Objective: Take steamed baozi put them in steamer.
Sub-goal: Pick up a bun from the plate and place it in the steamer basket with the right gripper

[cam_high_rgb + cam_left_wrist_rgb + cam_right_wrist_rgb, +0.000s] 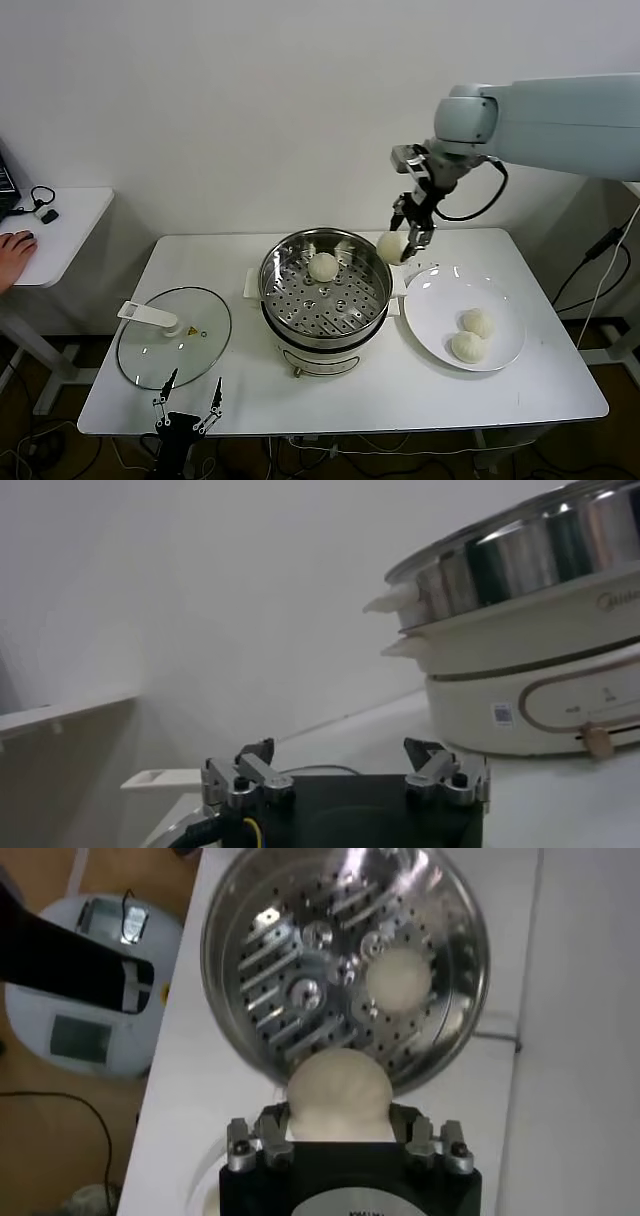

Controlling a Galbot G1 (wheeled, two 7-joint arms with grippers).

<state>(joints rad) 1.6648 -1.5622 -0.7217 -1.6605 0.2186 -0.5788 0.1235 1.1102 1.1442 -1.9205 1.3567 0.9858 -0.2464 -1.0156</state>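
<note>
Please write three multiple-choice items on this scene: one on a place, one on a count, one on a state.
1. Where does the glass lid lie?
A. On the steamer
B. On the table, to the robot's left of the steamer
C. On the plate

2. How many baozi lie on the plate?
A. Two
B. None
C. Four

3. What is the right gripper doing?
A. Hanging open with nothing in it
B. Resting on the table
C. Holding a baozi above the steamer's rim

Answers:
1 B: the lid lies flat on the table, apart from the steamer.
2 A: two baozi sit on the plate; a third is on the steamer's tray.
3 C: its fingers are closed on a baozi; the left gripper waits open at the near table edge.
</note>
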